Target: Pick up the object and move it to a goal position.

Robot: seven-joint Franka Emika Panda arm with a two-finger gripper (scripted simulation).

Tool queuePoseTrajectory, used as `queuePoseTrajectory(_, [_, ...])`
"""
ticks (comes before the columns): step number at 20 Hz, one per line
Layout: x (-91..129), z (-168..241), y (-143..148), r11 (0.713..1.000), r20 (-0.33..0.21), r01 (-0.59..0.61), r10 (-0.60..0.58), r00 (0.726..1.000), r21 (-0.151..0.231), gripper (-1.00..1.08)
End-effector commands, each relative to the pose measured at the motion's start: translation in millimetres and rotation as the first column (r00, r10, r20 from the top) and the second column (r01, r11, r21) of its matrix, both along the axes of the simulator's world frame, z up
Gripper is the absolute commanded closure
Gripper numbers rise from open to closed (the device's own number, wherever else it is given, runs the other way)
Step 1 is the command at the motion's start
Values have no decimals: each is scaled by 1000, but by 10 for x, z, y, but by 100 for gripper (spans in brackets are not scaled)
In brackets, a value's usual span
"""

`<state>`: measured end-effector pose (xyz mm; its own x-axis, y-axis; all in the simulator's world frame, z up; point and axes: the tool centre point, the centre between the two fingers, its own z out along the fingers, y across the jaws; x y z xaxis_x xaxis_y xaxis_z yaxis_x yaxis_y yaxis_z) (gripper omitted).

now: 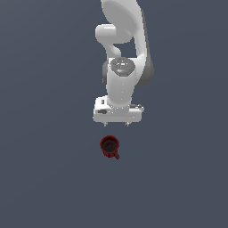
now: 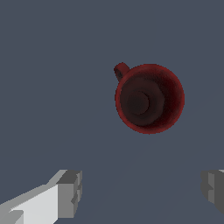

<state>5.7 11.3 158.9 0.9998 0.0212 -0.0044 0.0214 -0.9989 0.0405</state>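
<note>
- The dark red mug point(image 1: 109, 147) stands upright on the plain grey counter point(image 1: 44, 178), mouth up, with its loop handle at about 5 o'clock in the exterior view.
- The gripper point(image 1: 116, 124) hangs at the mug's 12 o'clock, apart from it.
- Its fingers point(image 2: 70, 192) are spread wide and hold nothing.

Flat dark slate-grey floor point(image 1: 49, 178), plain, no seams or markings. One thing on it: small dark red mug point(image 1: 109, 147), upright, mouth up, dark inside. Loop handle point(image 1: 116, 156) juts from mug toward exterior view's lower right. Bare floor all round mug.
</note>
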Motion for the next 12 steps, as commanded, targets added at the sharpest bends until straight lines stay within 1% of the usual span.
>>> queuePoseTrajectory(1, [19, -32, -7, 1000, 6, 25, -25, 1000, -10, -100])
queuePoseTrajectory(7, [89, -136, -32, 993, 31, 111, -110, 993, -43, -100])
queuePoseTrajectory(12, [166, -243, -56, 976, 68, 205, -200, 977, -77, -100])
